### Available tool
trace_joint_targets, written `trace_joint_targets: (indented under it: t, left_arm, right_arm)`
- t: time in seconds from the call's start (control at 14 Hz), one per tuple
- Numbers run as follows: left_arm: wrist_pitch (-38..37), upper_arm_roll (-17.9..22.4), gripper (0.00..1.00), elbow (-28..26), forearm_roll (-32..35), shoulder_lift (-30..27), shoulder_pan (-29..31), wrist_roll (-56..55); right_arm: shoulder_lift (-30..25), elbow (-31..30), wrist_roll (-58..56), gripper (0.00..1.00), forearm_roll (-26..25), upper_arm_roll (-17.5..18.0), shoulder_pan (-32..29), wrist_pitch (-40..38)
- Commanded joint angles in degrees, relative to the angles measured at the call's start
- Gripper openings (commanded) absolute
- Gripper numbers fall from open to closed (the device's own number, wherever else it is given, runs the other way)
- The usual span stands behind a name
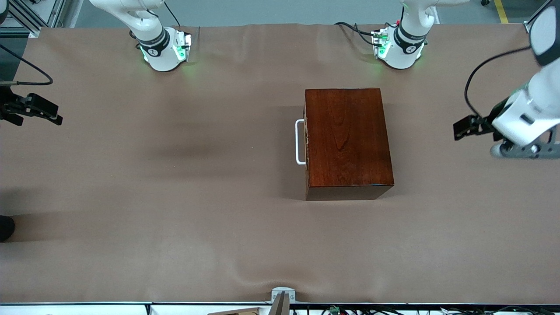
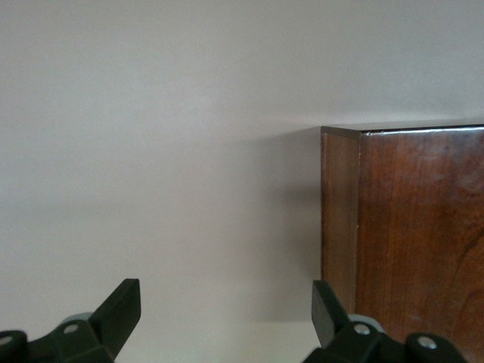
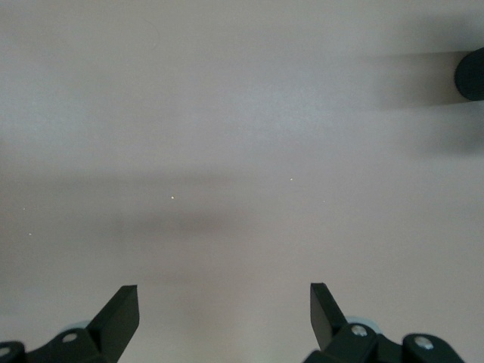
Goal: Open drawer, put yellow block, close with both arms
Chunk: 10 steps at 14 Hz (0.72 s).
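The dark mahogany box [image 1: 348, 142] stands mid-table, toward the left arm's end. Its drawer is shut, and the white bar handle [image 1: 300, 142] faces the right arm's end. No yellow block shows in any view. My left gripper [image 1: 458, 129] hangs open and empty over the table at the left arm's end, apart from the box; the left wrist view shows its open fingers [image 2: 121, 310] and a corner of the box [image 2: 416, 227]. My right gripper [image 1: 57, 117] hangs open and empty over the table at the right arm's end; the right wrist view [image 3: 224, 314] shows bare cover under it.
A brown cover [image 1: 175, 197] spans the whole table. A dark round object [image 1: 5, 227] sits at the table's edge at the right arm's end and shows in the right wrist view [image 3: 470, 73]. A grey bracket [image 1: 282, 296] sits at the near edge.
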Motion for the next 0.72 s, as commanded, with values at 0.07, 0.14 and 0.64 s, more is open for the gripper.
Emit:
trace_joint_targets:
  t: [0.07, 0.14, 0.64]
  left_arm:
    - [0.63, -0.49, 1.0, 1.77, 0.15, -1.17, -0.08, 0.96]
    - [0.54, -0.49, 1.0, 1.87, 0.06, -1.35, -0.08, 1.14]
    - [-4.47, -0.49, 1.0, -1.37, -1.26, -7.22, 0.18, 1.67]
  right_arm:
    - [-0.55, 0.15, 0.79, 1.0, -0.18, 0.43, -0.55, -0.04]
    - [-0.55, 0.15, 0.79, 1.0, -0.18, 0.43, -0.55, -0.04]
    - [-0.55, 0.15, 0.79, 1.0, -0.18, 0.43, -0.55, -0.04]
